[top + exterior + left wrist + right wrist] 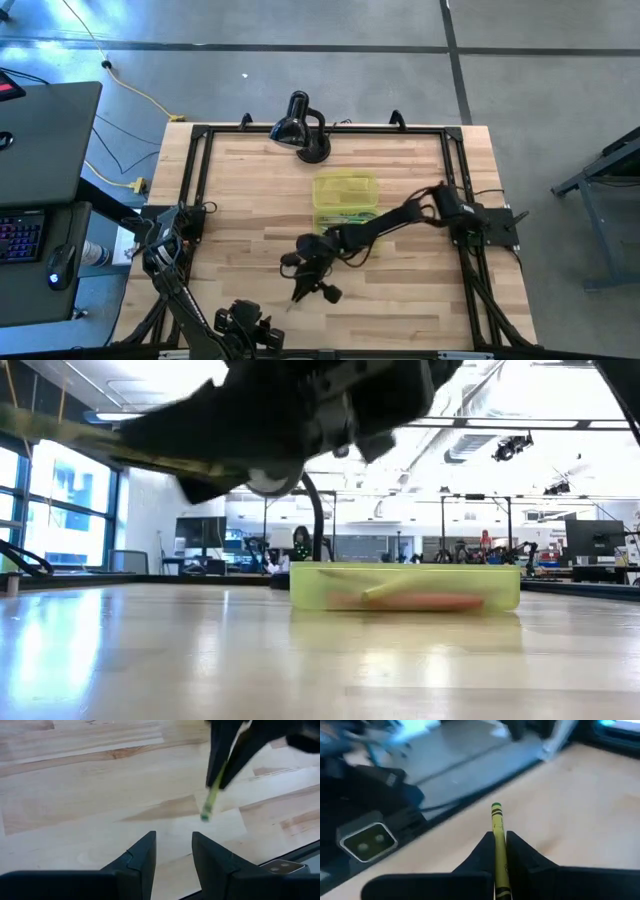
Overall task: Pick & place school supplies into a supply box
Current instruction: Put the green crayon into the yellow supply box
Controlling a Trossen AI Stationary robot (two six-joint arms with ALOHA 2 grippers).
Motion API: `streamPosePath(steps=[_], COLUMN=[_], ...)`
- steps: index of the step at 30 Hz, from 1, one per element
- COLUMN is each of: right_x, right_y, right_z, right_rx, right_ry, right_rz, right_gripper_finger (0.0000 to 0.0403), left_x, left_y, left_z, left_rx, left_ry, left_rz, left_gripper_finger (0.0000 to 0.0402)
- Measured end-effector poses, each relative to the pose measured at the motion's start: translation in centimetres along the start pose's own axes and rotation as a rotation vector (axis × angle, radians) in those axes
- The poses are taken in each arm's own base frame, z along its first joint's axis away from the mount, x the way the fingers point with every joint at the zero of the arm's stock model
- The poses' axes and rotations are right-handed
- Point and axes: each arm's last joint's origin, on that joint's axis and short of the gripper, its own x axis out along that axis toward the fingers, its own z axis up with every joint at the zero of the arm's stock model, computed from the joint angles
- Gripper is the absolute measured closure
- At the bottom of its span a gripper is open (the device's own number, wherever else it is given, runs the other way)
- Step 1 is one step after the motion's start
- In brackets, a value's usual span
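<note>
**Carrying a yellow crayon, box already part filled**

Pinching a yellow crayon (497, 845) between the pressed-together fingers of the right gripper (300, 290), with the tip sticking out past them. Hovering above bare wood on the near side of the supply box (345, 205), away from the black desk lamp (300, 127) standing beyond the box. Lying open on the table (250, 190), that box, with orange and pale sticks (400, 598) already resting inside, so judging the job as well under way. Seeing no loose supplies anywhere around the box, so possibly bringing one of the last pieces; still needing to travel back to the box and let go.

Waiting off near the table's front edge, the left gripper (172, 852), fingers spread and holding nothing, looking toward the crayon.

Blocking much of the low view with the dark arm overhead. Failing to make out how many pieces are in the box, or any scissors.
</note>
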Motion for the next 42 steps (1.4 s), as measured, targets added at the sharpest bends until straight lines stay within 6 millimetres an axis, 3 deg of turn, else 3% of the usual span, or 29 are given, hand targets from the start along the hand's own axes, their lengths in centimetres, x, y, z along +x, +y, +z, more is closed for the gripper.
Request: streamPosePath(steps=[8, 14, 22, 25, 28, 32, 36, 42], right_x=[-5.0, -9.1, -13.8, -14.7, -15.9, -17.6, -19.0, -20.9], right_y=[4.0, 5.9, 7.8, 8.5, 9.1, 9.8, 10.5, 10.6], right_z=[6.1, 9.2, 9.5, 8.0, 4.4, -0.2, -3.4, -7.3], right_rx=[-0.082, 0.014, 0.101, 0.099, 0.118, 0.047, -0.089, -0.045], right_ry=[0.231, 0.258, 0.548, 0.588, 0.552, 0.328, 0.052, -0.05], right_rz=[-0.211, -0.273, -0.564, -0.584, -0.601, -0.687, -0.784, -0.909], right_gripper_finger=[0.0399, 0.0396, 0.0395, 0.0396, 0.0399, 0.0394, 0.0392, 0.0395], left_x=[0.0, 0.0, 0.0, 0.0, 0.0, 0.0, 0.0, 0.2], left_y=[0.0, -0.1, -0.3, -0.4, -0.4, -0.4, -0.4, -0.9], left_z=[0.0, 0.0, -0.2, -0.3, -0.3, -0.3, -0.2, 0.2], left_rx=[-0.002, -0.007, 0.011, 0.017, 0.019, 0.021, 0.023, 0.021], left_ry=[-0.004, -0.007, 0.014, 0.019, 0.019, 0.017, -0.011, -0.075], left_rz=[-0.004, -0.013, -0.036, -0.043, -0.043, -0.042, -0.068, -0.122], left_gripper_finger=[0.0243, 0.0243, 0.0243, 0.0243, 0.0243, 0.0243, 0.0243, 0.0243])
